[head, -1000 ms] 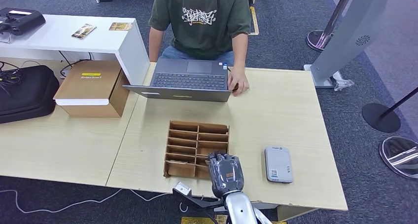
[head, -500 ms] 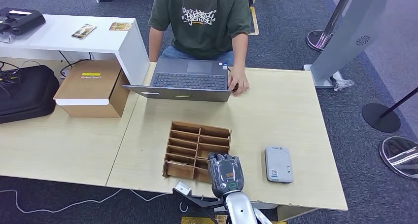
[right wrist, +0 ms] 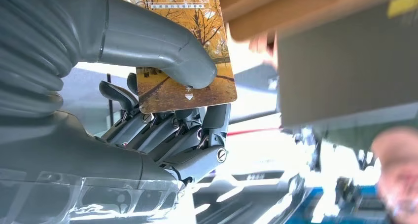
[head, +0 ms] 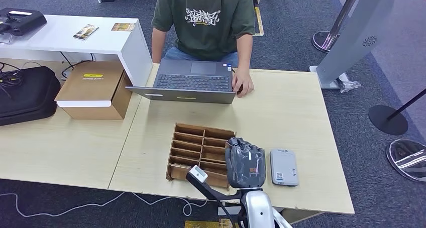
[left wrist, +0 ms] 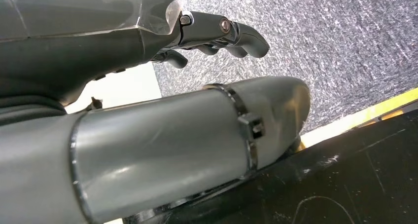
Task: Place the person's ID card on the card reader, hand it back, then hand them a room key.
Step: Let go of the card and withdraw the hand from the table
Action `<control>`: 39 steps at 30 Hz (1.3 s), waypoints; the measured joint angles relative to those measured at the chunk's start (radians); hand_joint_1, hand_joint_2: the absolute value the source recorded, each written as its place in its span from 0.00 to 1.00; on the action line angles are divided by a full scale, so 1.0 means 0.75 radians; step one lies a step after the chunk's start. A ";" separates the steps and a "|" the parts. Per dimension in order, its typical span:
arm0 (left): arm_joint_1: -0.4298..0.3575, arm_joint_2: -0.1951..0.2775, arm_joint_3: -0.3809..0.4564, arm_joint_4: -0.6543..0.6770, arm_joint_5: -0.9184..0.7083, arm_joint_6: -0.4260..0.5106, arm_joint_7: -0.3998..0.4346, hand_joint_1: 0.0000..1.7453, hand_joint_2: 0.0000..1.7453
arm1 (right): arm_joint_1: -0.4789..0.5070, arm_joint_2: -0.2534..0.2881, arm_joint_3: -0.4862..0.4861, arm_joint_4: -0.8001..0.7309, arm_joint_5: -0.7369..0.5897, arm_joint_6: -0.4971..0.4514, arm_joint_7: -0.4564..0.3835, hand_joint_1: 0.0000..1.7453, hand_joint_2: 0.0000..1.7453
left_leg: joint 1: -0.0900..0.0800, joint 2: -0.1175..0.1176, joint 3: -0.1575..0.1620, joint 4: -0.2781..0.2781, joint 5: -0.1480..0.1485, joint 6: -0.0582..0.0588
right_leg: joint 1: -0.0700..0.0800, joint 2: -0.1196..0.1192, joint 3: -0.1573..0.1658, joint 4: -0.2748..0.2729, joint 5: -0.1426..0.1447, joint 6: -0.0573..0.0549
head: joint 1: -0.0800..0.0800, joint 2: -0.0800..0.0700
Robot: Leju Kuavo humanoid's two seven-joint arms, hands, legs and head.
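My right hand hovers over the table's near edge, between the wooden slotted organizer and the grey card reader. In the right wrist view the right hand pinches a room key card with an autumn-tree picture and "HOTEL" lettering, thumb on its face and fingers behind it. The card is hidden behind the hand in the head view. My left hand hangs low over the carpet, fingers loosely extended and holding nothing. The person sits across the table with one hand at the laptop's corner.
An open laptop lies flat at the table's far side. A cardboard box and a black bag sit on the left table. A white desk stands behind them. A grey kiosk stand rises at the far right.
My right hand has lifted off the organizer's near right slots and moved right and up, turning at the wrist. The person has not moved.
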 joint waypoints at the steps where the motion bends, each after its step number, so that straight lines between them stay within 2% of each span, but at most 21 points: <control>1: 0.000 0.000 0.000 0.000 0.000 0.000 -0.003 0.00 0.00 | -0.002 -0.016 0.000 -0.023 0.000 -0.017 0.014 1.00 1.00 | 0.000 0.000 0.000 0.000 0.000 0.000 | 0.000 0.000 0.000 0.000 0.000 0.000 | 0.000 0.000; 4: 0.000 0.000 0.000 0.000 0.000 0.000 -0.008 0.00 0.00 | 0.002 -0.053 -0.013 -0.088 0.000 -0.084 0.023 1.00 1.00 | 0.000 0.000 0.000 0.000 0.000 0.000 | 0.000 0.000 0.000 0.000 0.000 0.000 | 0.000 0.000; 6: 0.001 0.000 0.000 0.000 0.003 0.000 -0.008 0.00 0.00 | 0.021 -0.062 -0.042 -0.126 0.000 -0.149 -0.025 1.00 1.00 | 0.000 0.000 0.000 0.000 0.000 0.000 | 0.000 0.000 0.000 0.000 0.000 0.000 | 0.000 0.000; 8: 0.001 0.000 0.000 0.000 0.007 0.001 -0.008 0.00 0.00 | 0.060 -0.049 -0.095 -0.159 -0.014 -0.223 -0.132 1.00 1.00 | 0.000 -0.001 0.000 0.000 0.000 0.000 | 0.000 -0.001 0.000 0.000 0.000 0.000 | 0.000 0.000; 11: 0.002 0.000 0.000 0.000 0.007 0.000 -0.008 0.00 0.00 | 0.133 0.018 -0.222 -0.202 -0.140 -0.331 -0.345 1.00 1.00 | 0.001 -0.001 0.000 0.000 -0.001 -0.001 | 0.001 -0.001 0.000 0.000 -0.001 0.000 | 0.000 0.000; 14: 0.002 0.000 0.000 0.000 -0.003 -0.003 -0.007 0.00 0.00 | 0.192 0.090 -0.358 -0.242 -0.367 -0.392 -0.501 1.00 1.00 | 0.001 -0.001 0.000 0.000 -0.001 -0.001 | 0.001 -0.001 0.000 0.000 -0.002 -0.001 | 0.000 0.000; 19: 0.001 0.000 0.000 0.000 -0.013 -0.011 0.008 0.00 0.00 | 0.265 0.186 -0.544 -0.284 -0.706 -0.385 -0.639 1.00 1.00 | 0.001 -0.001 0.000 0.000 -0.001 -0.001 | 0.001 -0.001 0.000 0.000 -0.002 -0.001 | 0.000 0.000; 24: 0.000 0.001 0.000 0.000 -0.005 -0.021 0.033 0.00 0.00 | 0.308 0.258 -0.678 -0.295 -1.318 -0.268 -0.787 1.00 1.00 | 0.001 -0.001 0.000 0.000 -0.001 -0.001 | 0.001 0.000 0.000 0.000 -0.002 -0.001 | 0.000 0.000; 27: -0.001 0.002 0.000 0.000 -0.002 -0.022 0.044 0.00 0.00 | 0.326 0.296 -0.752 -0.294 -1.540 -0.215 -0.845 1.00 1.00 | 0.001 -0.001 0.001 0.000 -0.001 -0.001 | 0.001 -0.001 0.000 0.000 -0.002 -0.001 | 0.000 0.000; 33: -0.001 0.002 0.000 0.000 -0.001 -0.015 0.045 0.00 0.00 | 0.343 0.342 -0.848 -0.291 -1.689 -0.186 -0.896 1.00 1.00 | 0.001 -0.001 0.001 0.000 -0.001 -0.001 | 0.001 0.000 0.000 0.000 -0.002 -0.001 | 0.000 0.000; 35: -0.001 0.002 0.000 0.000 -0.004 -0.009 0.044 0.00 0.00 | 0.343 0.348 -0.864 -0.287 -1.663 -0.213 -0.922 1.00 1.00 | 0.001 -0.001 0.001 0.000 -0.001 -0.001 | 0.001 0.000 0.000 0.000 -0.002 -0.001 | 0.000 0.000; 39: 0.000 0.000 0.000 0.000 -0.016 0.006 0.040 0.00 0.00 | 0.334 0.354 -0.874 -0.282 -1.489 -0.328 -0.960 1.00 1.00 | 0.001 0.000 0.001 0.000 -0.001 -0.001 | 0.001 0.000 0.001 0.000 -0.002 -0.001 | 0.000 0.000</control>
